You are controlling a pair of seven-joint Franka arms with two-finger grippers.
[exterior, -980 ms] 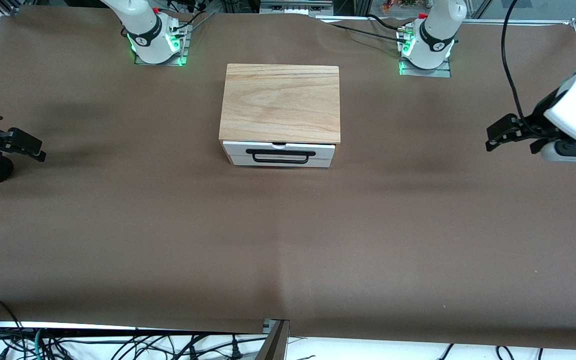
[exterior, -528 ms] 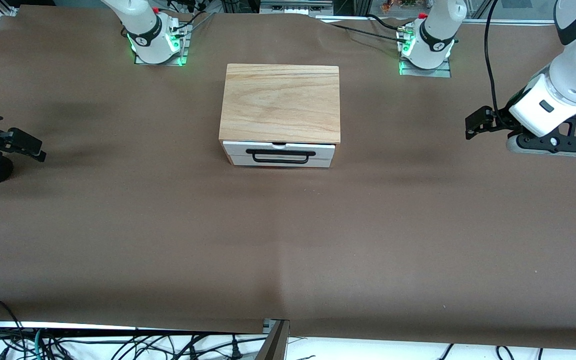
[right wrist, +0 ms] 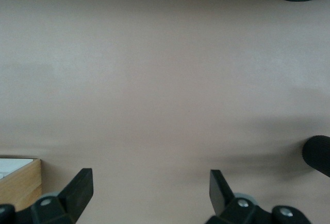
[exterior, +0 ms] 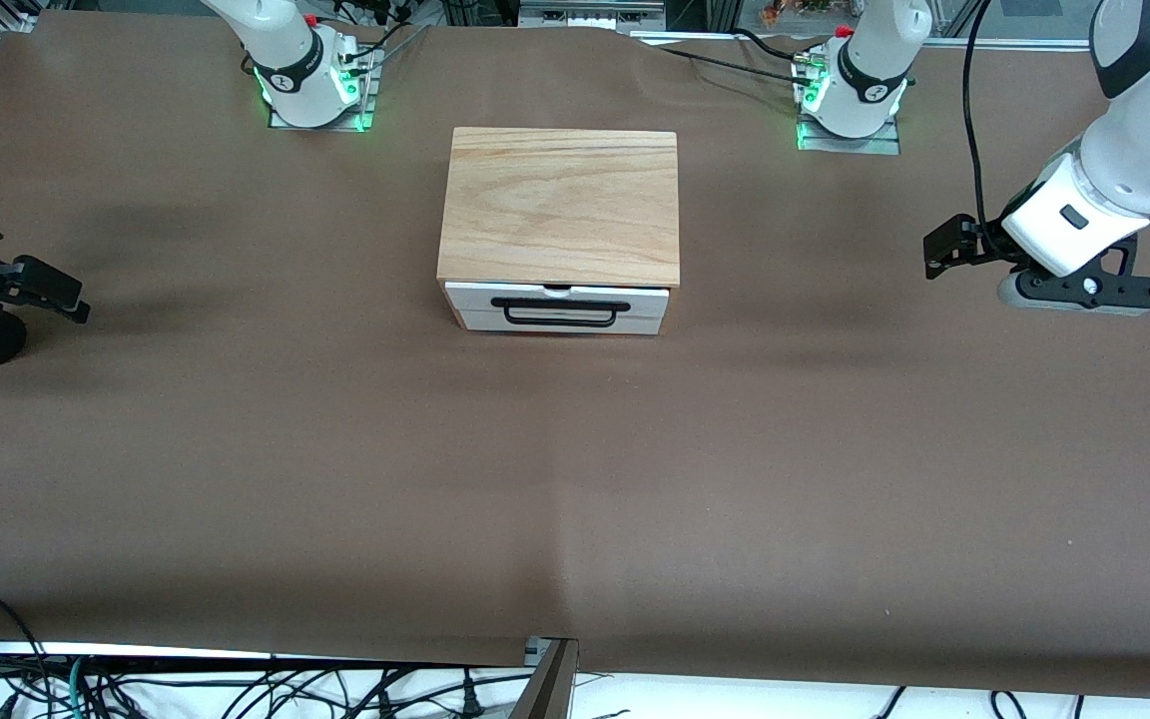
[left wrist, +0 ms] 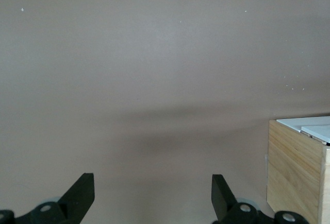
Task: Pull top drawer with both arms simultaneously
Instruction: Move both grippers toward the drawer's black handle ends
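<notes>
Work is hardly begun: top drawer sits shut in its wooden cabinet mid-bench, well apart from the spread, empty fingers of left gripper and right gripper, handle ungrasped.

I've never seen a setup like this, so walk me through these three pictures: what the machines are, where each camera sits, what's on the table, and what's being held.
Two white robot arms share a brown table. The wide picture looks down from across the table. The other two come from cameras on each arm's wrist.

A wooden cabinet stands mid-table; its top drawer, with a black handle, is closed.

The left gripper hangs over the table's left-arm end and the right gripper over the right-arm end. Both have open jaws and hold nothing.
</notes>
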